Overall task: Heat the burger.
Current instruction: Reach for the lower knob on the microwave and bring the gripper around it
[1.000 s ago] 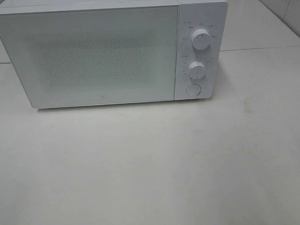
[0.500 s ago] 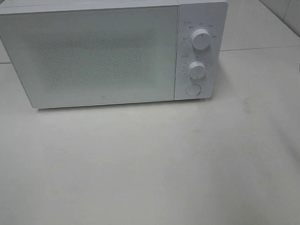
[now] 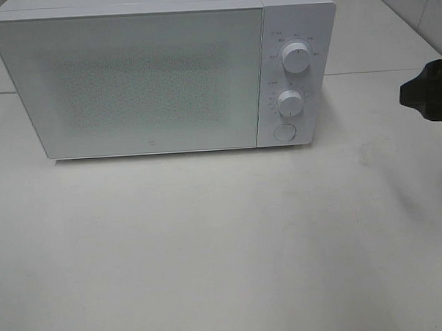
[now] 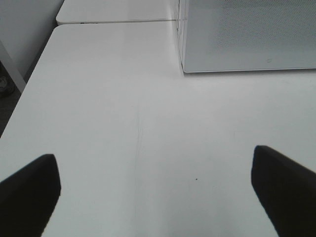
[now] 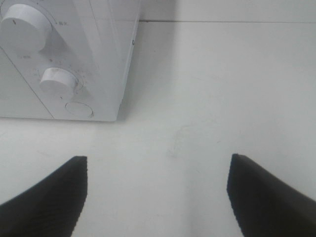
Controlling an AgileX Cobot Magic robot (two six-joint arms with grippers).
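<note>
Left end effector [image 4: 155, 195] wide, empty, over the counter [image 4: 123, 98] by the microwave [image 4: 247, 34] corner. No burger in view; maybe behind the shut door [image 3: 140, 81], can't tell. Right end effector [image 5: 157, 195] wide, empty, facing the round button [image 5: 79, 109], probably to open it.

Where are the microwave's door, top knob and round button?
door [image 3: 144, 81]: high view, middle of the frosted panel.
top knob [image 3: 296, 59]: high view, its centre.
round button [image 3: 284, 132]: high view, its centre.
</note>
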